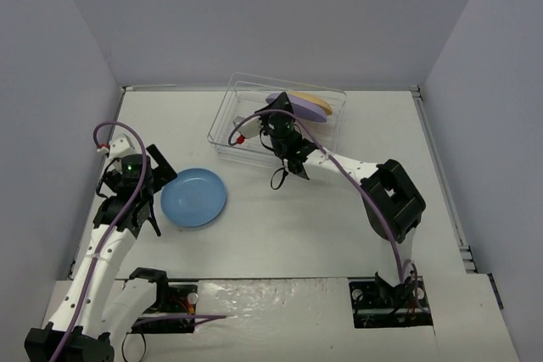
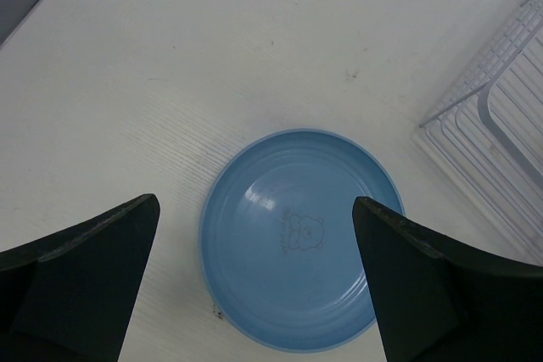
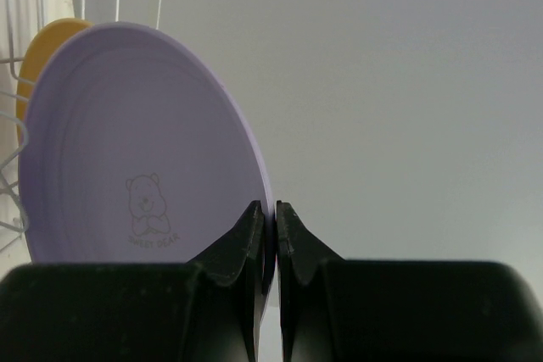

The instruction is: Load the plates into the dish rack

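1. My left gripper (image 1: 155,193) (image 2: 254,205) is spread wide and holds nothing. It hangs over the near-left part of the table (image 1: 339,218) (image 2: 170,57).
2. The blue plate (image 1: 193,197) (image 2: 297,243) lies flat on the table, face up, just right of my left gripper in the top view. In the left wrist cam it sits between my two fingers (image 2: 93,269). Neither finger touches the rim. There's a small bear print in its middle.
3. My right gripper (image 1: 275,121) (image 3: 274,209) is nearly closed and pinches the rim of the lavender plate (image 1: 297,106) (image 3: 144,142). There's one finger (image 3: 242,247) on each face of the plate. The right arm reaches fwd over the dish rack (image 1: 233,120) (image 2: 501,108) (image 3: 10,65).
4. The lavender plate stands on edge in my grip, over the far half of the rack. Its inner face, w/ a bear print, shows in the right wrist cam. I can't tell whether its lower edge sits between the wires.
5. The yellow plate (image 1: 316,102) (image 3: 42,48) is in the rack, just behind the lavender one on the far side. It's mostly hidden, and only an edge shows at the left of the right wrist cam. I can't tell whether the two plates touch.
6. The rack sits at the far centre of the table, a bit skewed to the table edge. It's a small gap away from the blue plate, and its corner shows at the right of the left wrist cam.
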